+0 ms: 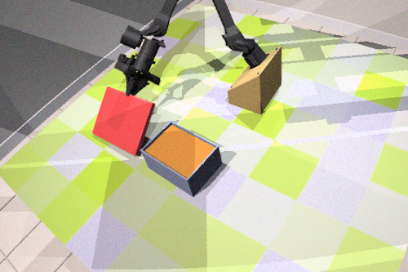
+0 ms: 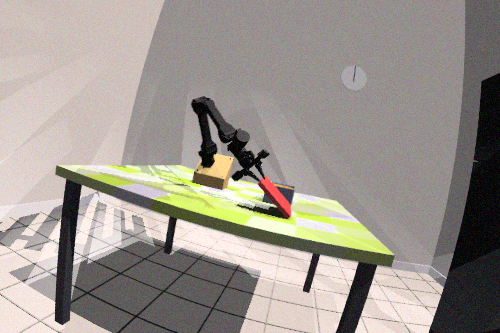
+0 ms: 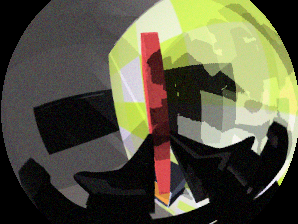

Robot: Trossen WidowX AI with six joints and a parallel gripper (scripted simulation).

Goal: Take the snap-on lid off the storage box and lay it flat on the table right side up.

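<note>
The red lid point(image 1: 122, 122) point(image 2: 275, 198) point(image 3: 154, 90) is off the box and steeply tilted, with its lower edge at or very near the table top. My gripper point(image 1: 130, 94) point(image 2: 263, 178) point(image 3: 160, 135) is shut on the lid's upper edge, one finger on each broad side. The storage box point(image 1: 166, 170) point(image 2: 286, 194) has blue-grey walls and an orange inside, and stands upright and open. The lid's lower corner is close beside the box's near left corner in the top view; whether they touch is unclear.
A tan wedge-shaped block point(image 1: 250, 92) point(image 2: 212, 177) carries the arm's base, behind the box. The checkered green, white and lilac table point(image 1: 281, 165) point(image 2: 210, 212) has its left edge a short way beyond the lid in the top view.
</note>
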